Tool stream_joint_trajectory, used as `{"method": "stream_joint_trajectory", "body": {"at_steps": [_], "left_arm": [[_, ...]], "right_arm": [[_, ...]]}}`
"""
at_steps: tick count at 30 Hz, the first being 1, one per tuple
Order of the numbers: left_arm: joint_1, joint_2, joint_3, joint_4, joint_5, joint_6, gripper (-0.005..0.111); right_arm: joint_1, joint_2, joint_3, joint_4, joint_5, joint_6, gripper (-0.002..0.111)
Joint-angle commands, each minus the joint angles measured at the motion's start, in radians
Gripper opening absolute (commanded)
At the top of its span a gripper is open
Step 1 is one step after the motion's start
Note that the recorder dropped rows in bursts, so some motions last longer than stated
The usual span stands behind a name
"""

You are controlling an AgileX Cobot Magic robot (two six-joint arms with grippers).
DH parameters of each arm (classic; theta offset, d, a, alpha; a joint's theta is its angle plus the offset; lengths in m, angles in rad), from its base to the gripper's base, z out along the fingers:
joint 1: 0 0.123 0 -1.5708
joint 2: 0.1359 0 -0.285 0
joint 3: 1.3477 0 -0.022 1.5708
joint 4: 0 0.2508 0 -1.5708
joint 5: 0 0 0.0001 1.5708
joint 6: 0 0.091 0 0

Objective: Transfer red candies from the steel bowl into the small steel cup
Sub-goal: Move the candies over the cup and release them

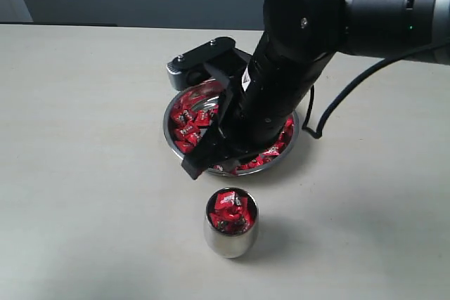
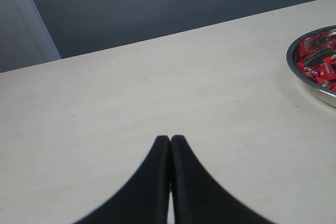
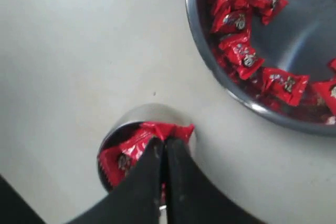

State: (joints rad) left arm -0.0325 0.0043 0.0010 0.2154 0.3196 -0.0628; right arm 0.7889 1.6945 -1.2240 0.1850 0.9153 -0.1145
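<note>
Red candies (image 1: 188,130) lie in the steel bowl (image 1: 166,126) and heap the small steel cup (image 1: 228,244) beside it on the counter (image 1: 84,145). Over the counter the left pincer (image 2: 170,139) is closed and empty. Above the cup the right pincer (image 3: 164,141) is pressed shut, gripping nothing visible.

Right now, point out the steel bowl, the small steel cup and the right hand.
steel bowl (image 1: 166,130): exterior view, left rim.
small steel cup (image 1: 228,244): exterior view, outer wall.
right hand (image 3: 163,142): right wrist view, between its shut fingertips.
</note>
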Motion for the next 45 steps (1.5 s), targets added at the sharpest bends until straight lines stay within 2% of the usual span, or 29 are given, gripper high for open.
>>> {"method": "stream_joint_trajectory", "body": {"at_steps": [1, 7, 18, 25, 27, 30, 32, 45], "left_arm": [[0.0, -0.004, -0.001, 0.0, -0.007, -0.005, 0.0], [0.0, -0.004, -0.001, 0.0, -0.007, -0.005, 0.0], [0.0, -0.004, -0.001, 0.0, -0.007, -0.005, 0.0], [0.0, -0.004, -0.001, 0.0, -0.007, -0.005, 0.0], [0.0, -0.004, -0.001, 0.0, -0.007, -0.005, 0.0], [0.0, -0.004, -0.001, 0.0, -0.007, -0.005, 0.0], [0.0, -0.004, -0.001, 0.0, -0.007, -0.005, 0.0], [0.0, -0.004, -0.001, 0.0, -0.007, -0.005, 0.0]], "right_arm": [[0.004, -0.018, 0.003, 0.04, 0.083, -0.01, -0.001], [0.061, -0.01, 0.003, 0.038, 0.096, -0.012, -0.001], [0.061, 0.113, 0.003, 0.023, 0.102, -0.012, -0.001], [0.061, 0.113, 0.003, 0.022, 0.103, -0.012, -0.001], [0.061, 0.113, 0.003, 0.022, 0.103, -0.014, 0.006], [0.061, 0.113, 0.003, 0.022, 0.11, -0.024, 0.022], [0.061, 0.113, 0.003, 0.022, 0.122, -0.029, 0.028], [0.061, 0.007, 0.003, -0.014, 0.121, -0.031, 0.029]]}}
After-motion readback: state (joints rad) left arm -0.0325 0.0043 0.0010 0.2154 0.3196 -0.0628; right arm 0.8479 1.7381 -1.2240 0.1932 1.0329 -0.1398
